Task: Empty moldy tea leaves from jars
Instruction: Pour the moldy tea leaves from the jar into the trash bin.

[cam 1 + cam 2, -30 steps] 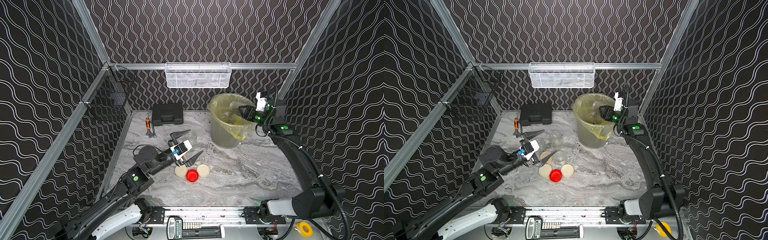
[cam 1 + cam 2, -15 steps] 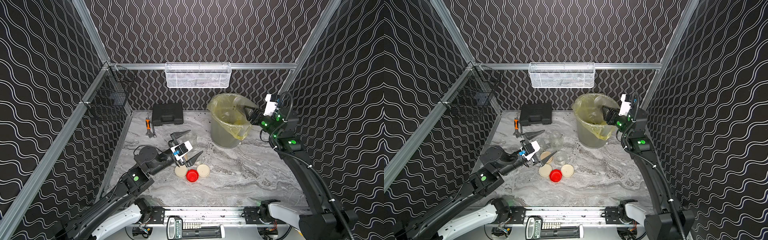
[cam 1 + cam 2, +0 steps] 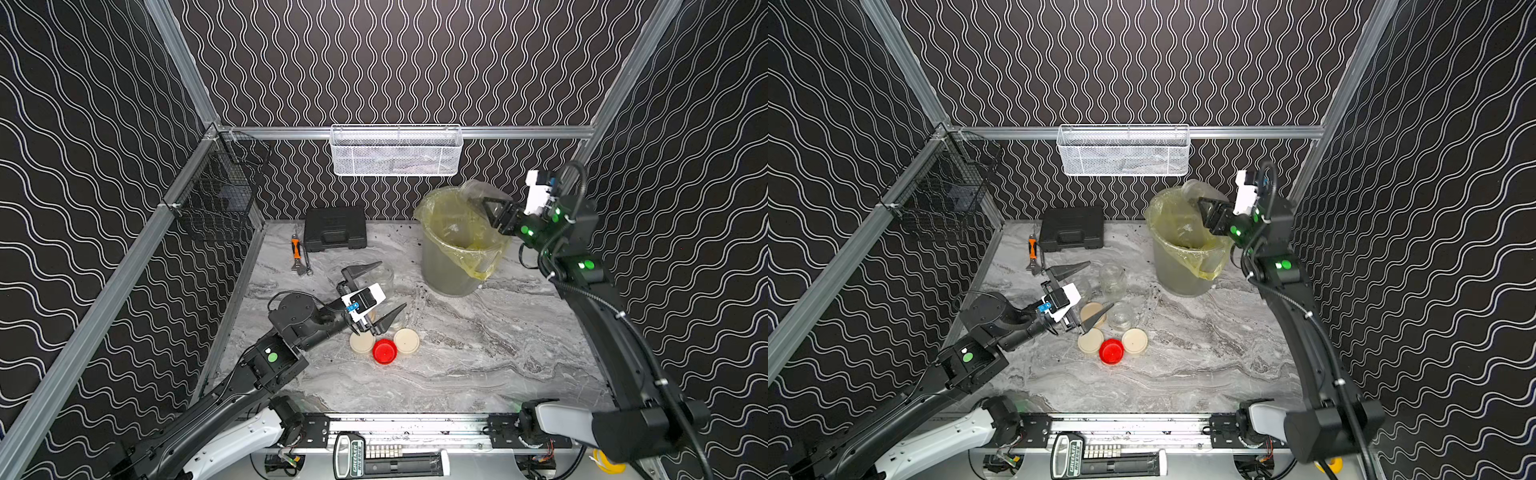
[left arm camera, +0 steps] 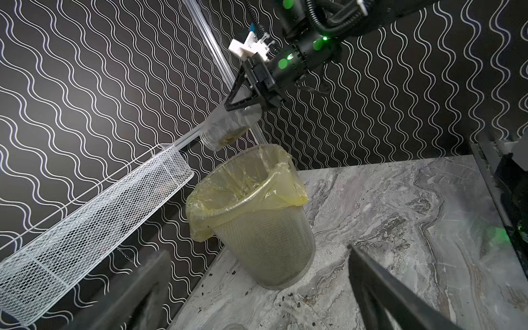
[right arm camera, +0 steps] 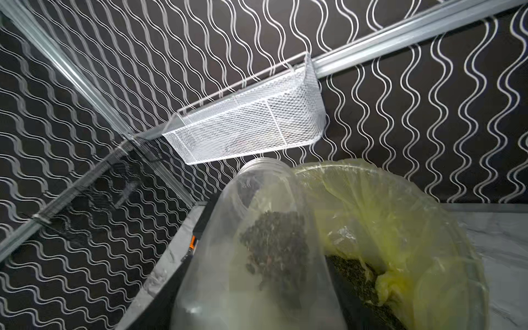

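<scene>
My right gripper (image 3: 488, 208) is shut on a clear lidless jar (image 3: 478, 191), held on its side above the far rim of the bucket (image 3: 453, 266) with its yellow bag. Dark tea leaves (image 5: 274, 237) lie inside that jar (image 5: 271, 217), and more lie in the bag (image 5: 351, 268). From the left wrist view the jar (image 4: 225, 133) hangs just over the bucket (image 4: 265, 243). My left gripper (image 3: 1100, 284) stands open above the empty open jars (image 3: 1113, 278) (image 3: 1121, 316) on the table. Cream lids (image 3: 1091, 340) (image 3: 1134, 340) and a red lid (image 3: 1111, 350) lie in front.
A black case (image 3: 334, 228) and an orange-handled wrench (image 3: 297, 253) lie at the back left. A white mesh basket (image 3: 395, 151) hangs on the back wall and a black wire basket (image 3: 216, 199) on the left wall. Loose dark specks (image 4: 288, 297) dot the table near the bucket.
The right arm's wrist has swung out to the right and the held jar has lifted a little over the bucket's rim. The left arm has not moved.
</scene>
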You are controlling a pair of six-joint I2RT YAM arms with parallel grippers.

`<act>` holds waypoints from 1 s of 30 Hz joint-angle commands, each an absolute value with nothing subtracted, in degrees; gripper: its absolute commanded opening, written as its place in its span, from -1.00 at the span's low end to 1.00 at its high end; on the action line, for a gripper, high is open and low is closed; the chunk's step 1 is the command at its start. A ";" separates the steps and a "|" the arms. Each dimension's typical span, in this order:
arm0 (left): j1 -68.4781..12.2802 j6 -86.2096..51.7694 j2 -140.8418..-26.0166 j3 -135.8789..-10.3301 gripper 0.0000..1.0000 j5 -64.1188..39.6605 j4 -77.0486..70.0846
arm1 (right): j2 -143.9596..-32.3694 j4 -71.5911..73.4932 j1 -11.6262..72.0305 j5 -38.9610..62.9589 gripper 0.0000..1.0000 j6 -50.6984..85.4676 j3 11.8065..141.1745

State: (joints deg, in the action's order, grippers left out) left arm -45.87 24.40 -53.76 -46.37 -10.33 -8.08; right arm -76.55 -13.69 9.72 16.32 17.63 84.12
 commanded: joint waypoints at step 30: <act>-45.81 24.69 -53.70 -46.58 0.98 -11.16 -9.78 | -69.96 -14.55 15.37 2.34 -0.18 10.11 82.10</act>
State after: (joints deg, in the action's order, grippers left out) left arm -45.87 25.21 -53.54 -46.37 -10.79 -8.05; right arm -71.96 -22.33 15.27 2.26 8.67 83.61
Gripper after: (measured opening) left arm 0.989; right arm 0.604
